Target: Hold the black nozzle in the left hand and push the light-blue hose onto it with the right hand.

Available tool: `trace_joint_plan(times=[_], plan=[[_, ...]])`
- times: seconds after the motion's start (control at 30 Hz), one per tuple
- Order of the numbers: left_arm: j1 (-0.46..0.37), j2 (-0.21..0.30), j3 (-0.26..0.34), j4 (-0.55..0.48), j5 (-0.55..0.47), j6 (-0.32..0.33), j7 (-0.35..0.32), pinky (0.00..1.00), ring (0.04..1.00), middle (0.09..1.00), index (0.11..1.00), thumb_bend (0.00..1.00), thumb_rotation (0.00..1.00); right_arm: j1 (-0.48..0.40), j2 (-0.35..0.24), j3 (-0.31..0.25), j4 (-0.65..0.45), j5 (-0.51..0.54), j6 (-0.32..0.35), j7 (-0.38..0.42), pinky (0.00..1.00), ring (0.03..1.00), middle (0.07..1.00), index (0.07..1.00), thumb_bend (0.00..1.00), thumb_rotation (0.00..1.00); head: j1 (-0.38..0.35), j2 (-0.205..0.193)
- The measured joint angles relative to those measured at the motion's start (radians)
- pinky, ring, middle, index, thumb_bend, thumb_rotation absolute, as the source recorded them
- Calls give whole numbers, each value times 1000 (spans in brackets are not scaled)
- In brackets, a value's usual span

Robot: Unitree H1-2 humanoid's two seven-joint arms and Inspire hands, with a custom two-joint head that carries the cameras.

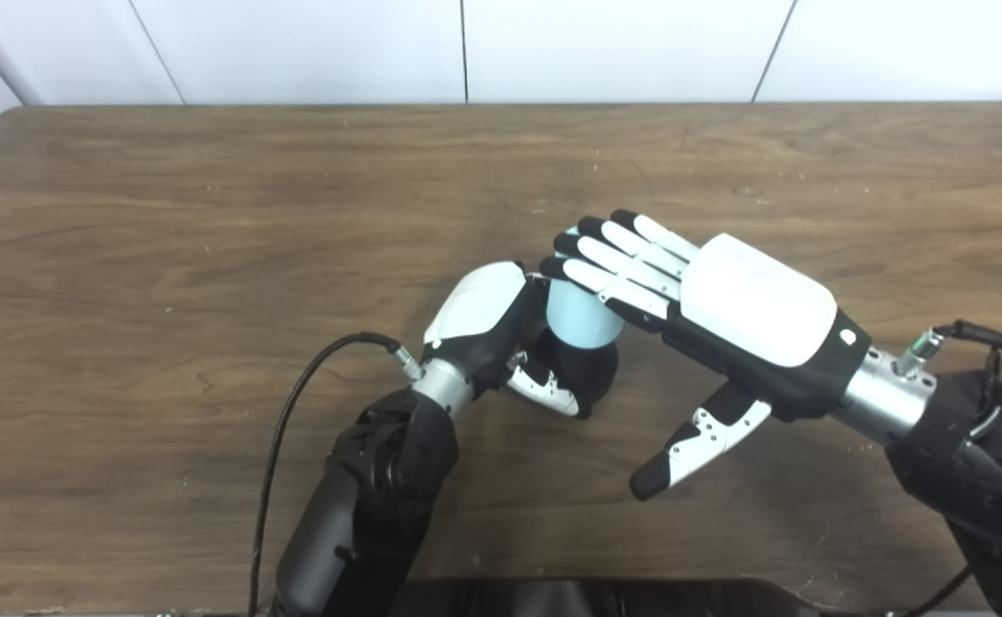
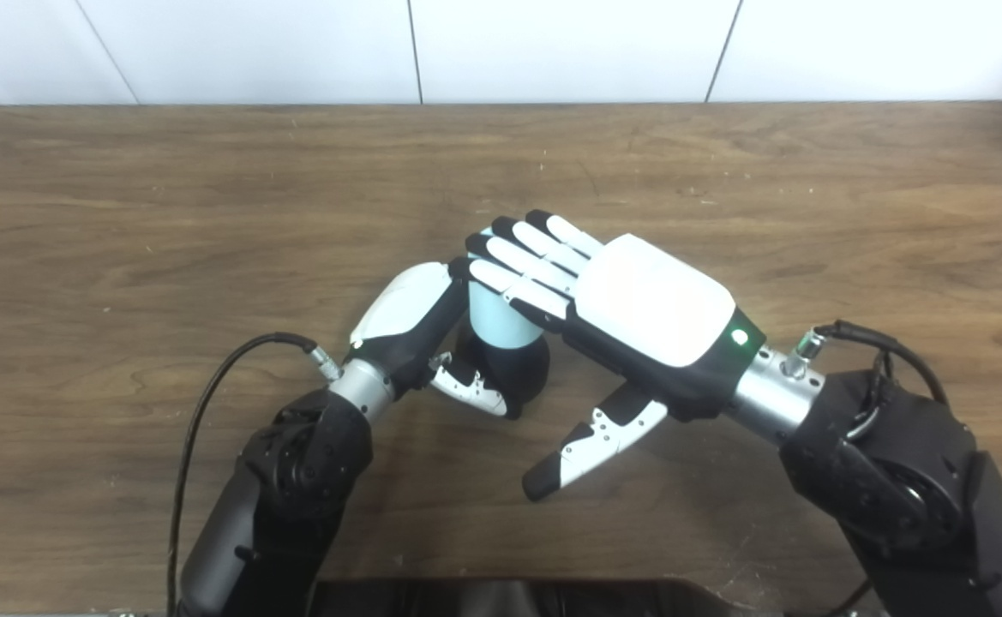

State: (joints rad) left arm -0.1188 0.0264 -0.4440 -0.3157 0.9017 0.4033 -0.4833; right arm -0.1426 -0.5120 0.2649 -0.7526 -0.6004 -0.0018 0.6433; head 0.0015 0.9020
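While the left hand (image 1: 501,330) grips the black nozzle (image 1: 591,370), press the light-blue hose (image 1: 582,317) straight down with the flat, spread right hand (image 1: 723,308).

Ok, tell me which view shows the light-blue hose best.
The left eye view, slightly: the light-blue hose stands on the black nozzle, with more of its side clear of the right hand. The right eye view shows the same hose, squeezed between the left hand and the right fingers.
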Motion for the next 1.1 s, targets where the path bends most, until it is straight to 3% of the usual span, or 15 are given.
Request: trace_joint_plan(times=[1.1], plan=[[0,-1,2,0,3,0,-3,1000,738,611,488,517,41,12,-5,21,-1,-31,0,-17,1000,1000,1000,998,673,1000,0,5]])
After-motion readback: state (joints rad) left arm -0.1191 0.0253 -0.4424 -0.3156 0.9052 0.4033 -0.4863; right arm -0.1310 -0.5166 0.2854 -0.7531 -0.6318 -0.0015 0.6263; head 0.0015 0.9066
